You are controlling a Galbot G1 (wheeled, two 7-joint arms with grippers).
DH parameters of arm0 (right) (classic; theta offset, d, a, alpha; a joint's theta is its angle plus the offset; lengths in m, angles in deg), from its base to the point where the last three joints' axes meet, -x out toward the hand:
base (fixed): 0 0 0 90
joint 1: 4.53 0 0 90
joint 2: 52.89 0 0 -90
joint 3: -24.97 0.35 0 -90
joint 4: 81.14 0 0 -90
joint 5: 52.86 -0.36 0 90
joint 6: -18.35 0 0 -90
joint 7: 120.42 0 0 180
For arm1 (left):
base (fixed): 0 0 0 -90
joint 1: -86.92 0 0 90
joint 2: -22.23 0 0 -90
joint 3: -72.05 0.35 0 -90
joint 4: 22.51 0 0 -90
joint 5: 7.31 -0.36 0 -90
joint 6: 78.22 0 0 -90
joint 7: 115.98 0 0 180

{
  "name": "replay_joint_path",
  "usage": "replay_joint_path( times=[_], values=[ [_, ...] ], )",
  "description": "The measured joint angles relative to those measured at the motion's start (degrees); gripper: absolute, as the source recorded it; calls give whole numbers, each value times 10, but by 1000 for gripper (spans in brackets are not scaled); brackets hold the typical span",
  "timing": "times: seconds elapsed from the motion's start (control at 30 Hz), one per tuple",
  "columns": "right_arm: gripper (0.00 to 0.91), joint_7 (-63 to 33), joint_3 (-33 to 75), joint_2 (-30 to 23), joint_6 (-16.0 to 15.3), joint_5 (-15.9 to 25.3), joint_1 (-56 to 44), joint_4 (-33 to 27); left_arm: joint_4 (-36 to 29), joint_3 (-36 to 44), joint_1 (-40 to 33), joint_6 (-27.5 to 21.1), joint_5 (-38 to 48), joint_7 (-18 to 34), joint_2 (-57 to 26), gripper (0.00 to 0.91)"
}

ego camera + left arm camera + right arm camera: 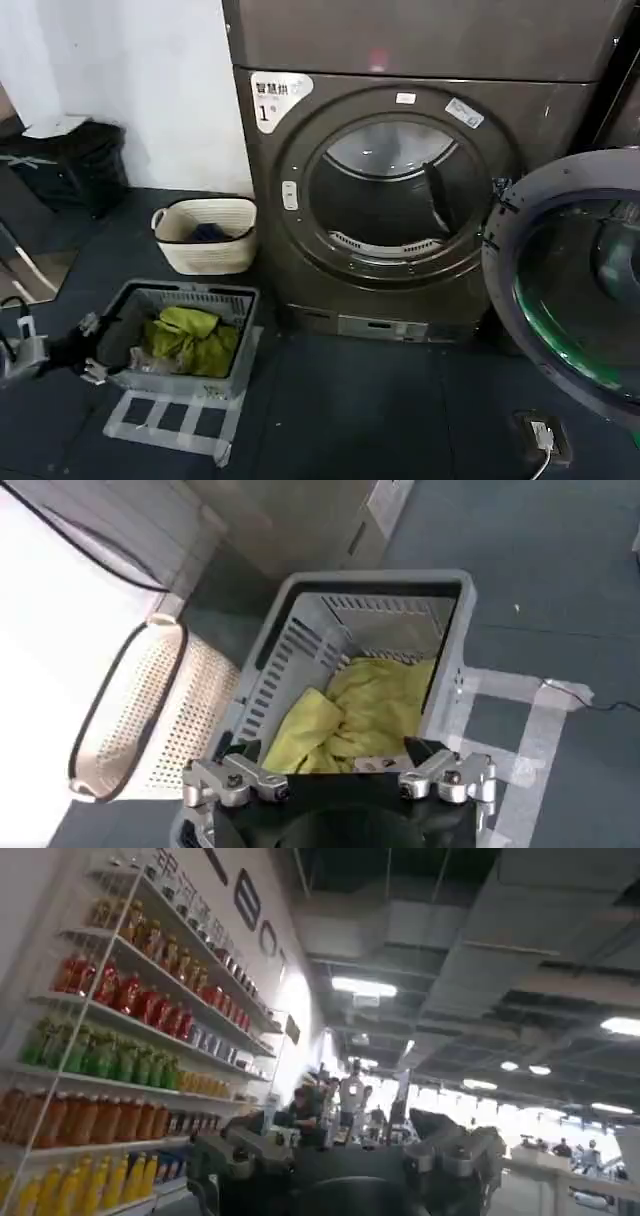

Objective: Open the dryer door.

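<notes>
Grey-rimmed dryer door swung wide — task essentially complete. Left gripper jaws spread above laundry basket; right gripper jaws spread, empty. Next: hold clear.

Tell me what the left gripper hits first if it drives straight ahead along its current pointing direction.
Probably the yellow cloth in the grey basket: the left gripper points into it with open fingers. Depth is uncertain.

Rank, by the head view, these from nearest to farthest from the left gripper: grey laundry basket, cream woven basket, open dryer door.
1. Grey laundry basket, right beside the left gripper, low on the left.
2. Cream woven basket, farther back by the white wall.
3. Dryer door, swung open on the far right.
</notes>
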Motion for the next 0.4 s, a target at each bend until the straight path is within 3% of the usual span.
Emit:
replay_joint_path(
  times=[0.4],
  values=[
    [907,1,4,1,0,0,-4,0,3,0,1,-2,-6,-4,0,907]
  ],
)
